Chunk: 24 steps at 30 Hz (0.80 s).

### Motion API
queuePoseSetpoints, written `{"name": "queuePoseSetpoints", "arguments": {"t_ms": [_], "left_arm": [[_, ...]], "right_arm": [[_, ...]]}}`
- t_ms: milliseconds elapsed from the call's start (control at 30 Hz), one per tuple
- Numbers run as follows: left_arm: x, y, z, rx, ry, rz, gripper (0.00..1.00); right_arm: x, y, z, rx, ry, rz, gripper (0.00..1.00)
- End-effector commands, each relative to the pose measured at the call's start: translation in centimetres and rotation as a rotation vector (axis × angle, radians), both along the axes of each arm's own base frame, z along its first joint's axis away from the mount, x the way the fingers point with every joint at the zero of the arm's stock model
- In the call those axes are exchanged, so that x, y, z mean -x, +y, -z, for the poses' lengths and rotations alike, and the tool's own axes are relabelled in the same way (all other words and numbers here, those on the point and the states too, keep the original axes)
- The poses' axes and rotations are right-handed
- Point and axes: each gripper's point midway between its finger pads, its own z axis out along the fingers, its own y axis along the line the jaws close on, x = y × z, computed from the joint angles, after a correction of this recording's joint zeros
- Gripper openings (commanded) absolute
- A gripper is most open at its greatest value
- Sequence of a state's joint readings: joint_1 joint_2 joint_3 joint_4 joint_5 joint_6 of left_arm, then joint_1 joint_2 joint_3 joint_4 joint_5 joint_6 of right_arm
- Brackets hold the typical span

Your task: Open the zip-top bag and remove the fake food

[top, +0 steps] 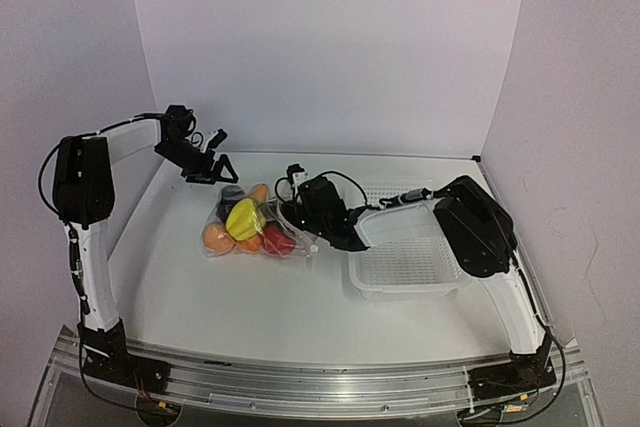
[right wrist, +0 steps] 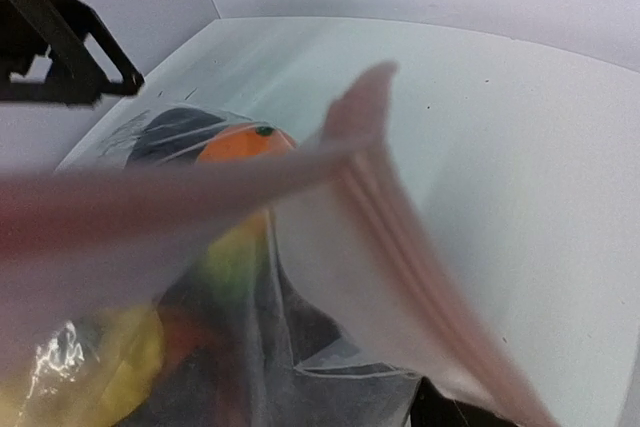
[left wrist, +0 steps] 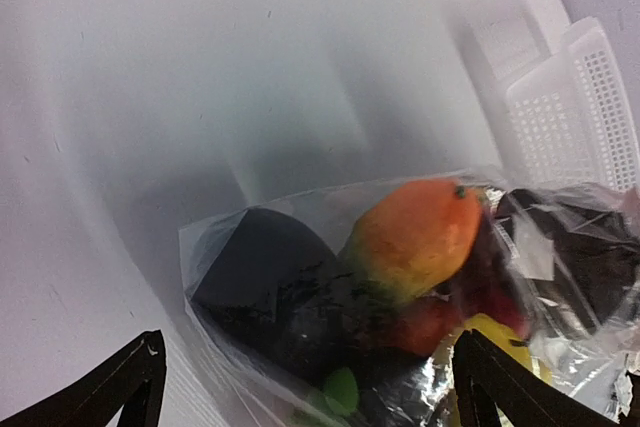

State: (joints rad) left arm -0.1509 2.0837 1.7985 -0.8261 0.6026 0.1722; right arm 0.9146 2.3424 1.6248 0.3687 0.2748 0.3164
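The bag [top: 255, 234] lies mid-table [top: 250, 312], with the plastic fruit and vegetables [top: 243, 219] inside it. The left gripper [top: 222, 150] hangs released just behind it, jaws wide. The right gripper [top: 303, 230] is at the zip strip [right wrist: 400, 247], near the basket [top: 400, 291]; I cannot tell its grip.

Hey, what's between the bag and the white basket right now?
The right tool and its wrist fill that gap, reaching up against the bag's basket-side edge. The basket lies just beyond. The top view shows it.
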Motion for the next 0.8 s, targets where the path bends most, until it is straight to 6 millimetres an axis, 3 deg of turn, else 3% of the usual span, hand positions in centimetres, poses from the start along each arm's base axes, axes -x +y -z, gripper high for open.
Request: {"name": "queuePoseSetpoints", "arguments": {"t_ms": [0,100,233,367,533,667,767], "left_arm": [[-1.0,0.0,2.1,-0.056,-0.002,-0.029,1.0],[-1.0,0.1,3.8,-0.071,0.015,-0.021,1.0],[0.6,-1.1,5.5,-0.056,0.037,0.05,0.99],[2.1,-2.6,6.1,-0.009,0.053,0.124,0.8],[2.3,-2.8,6.5,-0.005,0.036,0.168,0.51],[2.0,-2.6,6.7,-0.032,0.006,0.197,0.42],[2.1,-2.6,6.8,-0.05,-0.017,0.23,0.39]], "right_arm": [[-1.6,-0.3,0.8,0.039,0.032,0.073,0.65],[-2.2,-0.6,1.9,0.085,0.061,0.107,0.69],[-2.8,-0.9,3.1,0.125,0.087,0.145,0.7],[-3.3,-0.4,3.8,0.111,0.103,0.133,0.7],[-2.7,2.5,3.9,0.069,0.123,-0.015,0.68],[-3.4,2.4,3.9,0.069,0.112,0.008,0.68],[-4.2,1.1,5.3,0.098,0.13,0.071,0.69]]}}
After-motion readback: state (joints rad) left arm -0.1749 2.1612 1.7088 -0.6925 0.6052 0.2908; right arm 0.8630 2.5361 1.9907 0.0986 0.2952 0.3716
